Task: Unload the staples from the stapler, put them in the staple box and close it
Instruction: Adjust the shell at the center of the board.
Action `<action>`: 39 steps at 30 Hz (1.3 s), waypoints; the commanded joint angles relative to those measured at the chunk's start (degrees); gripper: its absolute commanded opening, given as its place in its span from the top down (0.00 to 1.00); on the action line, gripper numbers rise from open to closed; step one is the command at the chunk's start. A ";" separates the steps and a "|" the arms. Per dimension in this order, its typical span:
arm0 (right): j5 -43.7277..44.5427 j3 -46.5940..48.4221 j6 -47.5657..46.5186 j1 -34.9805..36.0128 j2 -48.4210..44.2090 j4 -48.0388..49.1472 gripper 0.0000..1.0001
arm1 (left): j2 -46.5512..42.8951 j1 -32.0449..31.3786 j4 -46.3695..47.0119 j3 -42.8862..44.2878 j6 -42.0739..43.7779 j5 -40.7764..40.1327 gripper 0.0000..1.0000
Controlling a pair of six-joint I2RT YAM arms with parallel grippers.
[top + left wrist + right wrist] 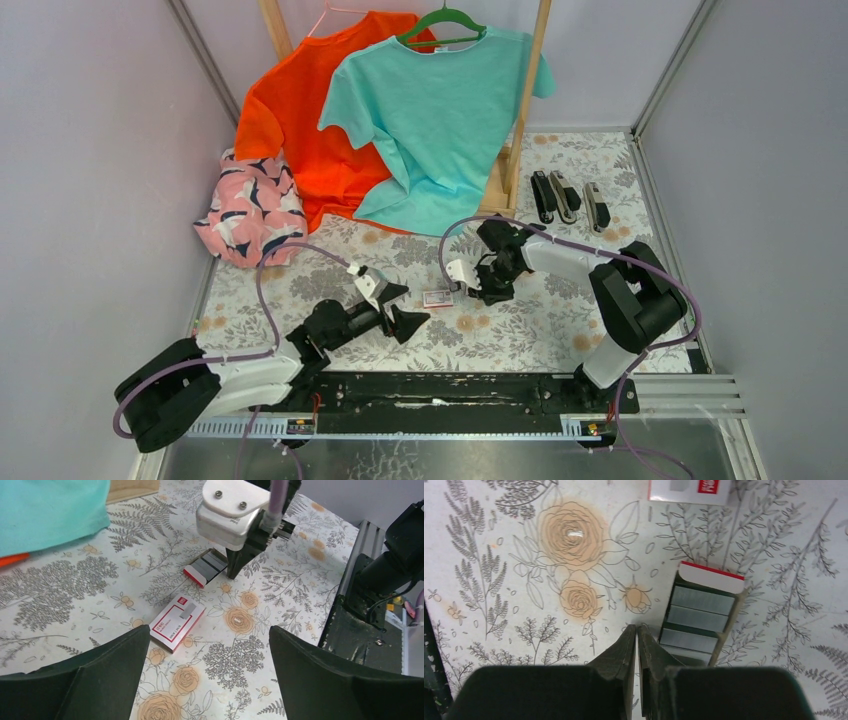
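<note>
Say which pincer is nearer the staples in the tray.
Right. The right pincer sits shut just beside the staples; the left pincer hangs open farther left, past the white-and-red box.

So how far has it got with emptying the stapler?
Looks done: silvery staple strips lie in a small open tray on the table. In hand: nothing; the right gripper is shut and empty beside that tray, the left gripper open near the white-and-red box sleeve. Left: hard to say; three staplers sit at the far right, none held, their contents not visible.
</note>
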 commanded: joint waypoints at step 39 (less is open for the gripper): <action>-14.54 0.45 -10.16 -5.41 -7.30 -7.39 0.79 | 21.78 1.68 4.38 8.51 17.57 5.65 0.03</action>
